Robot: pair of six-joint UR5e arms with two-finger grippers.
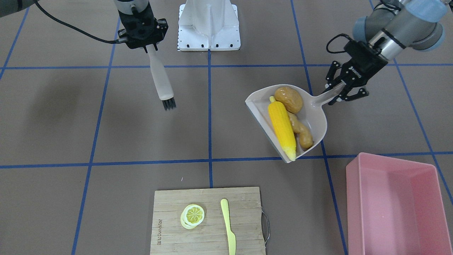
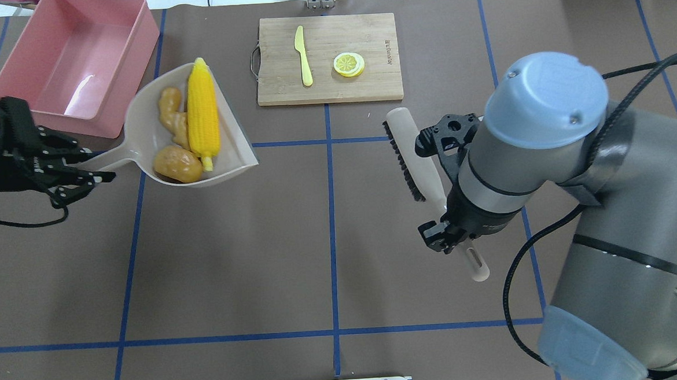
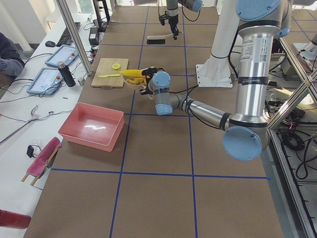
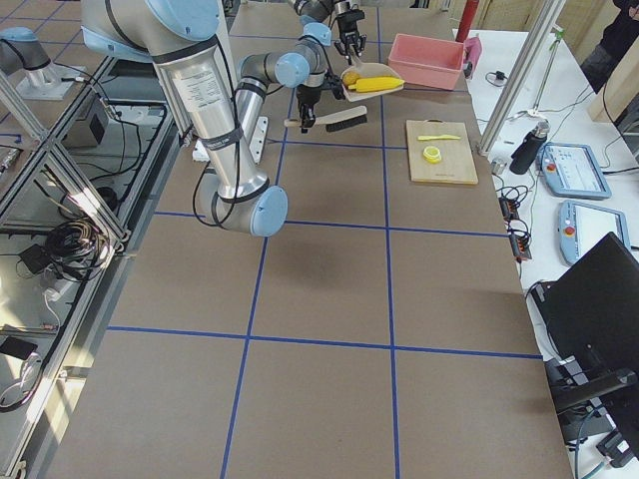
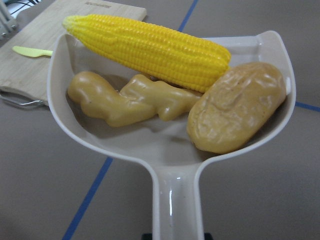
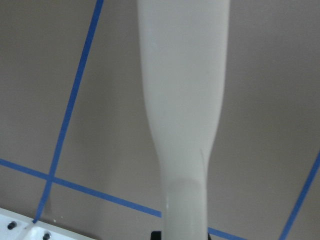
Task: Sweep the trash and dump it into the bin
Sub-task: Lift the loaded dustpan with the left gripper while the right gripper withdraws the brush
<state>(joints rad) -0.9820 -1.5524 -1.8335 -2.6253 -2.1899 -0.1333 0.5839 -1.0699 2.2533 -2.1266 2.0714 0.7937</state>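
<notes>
Beige plastic dustpan [image 2: 229, 156], its handle clamped between the closed fingers of the left gripper [image 2: 85, 175], carries all three pieces of trash. In the overhead view the corn cob [image 2: 202, 110] lies along its 3 o'clock wall, the ginger root [image 2: 173, 114] beside it at 9 o'clock, and the potato [image 2: 178, 163] at 6 o'clock by the handle. Pink bin [image 2: 85, 58] stands near, at 11 o'clock of the pan; the right gripper [image 2: 451, 239], at 3 o'clock and well apart, is closed on a brush [image 2: 419, 159] handle.

three toy foods [image 1: 281, 124] in the pan, lemon slices on the board, one dustpan [image 1: 316, 118], one brush [image 1: 160, 79], one pink bin [image 1: 355, 205], one cutting board [image 1: 170, 205], one knife [image 1: 227, 223]
</notes>
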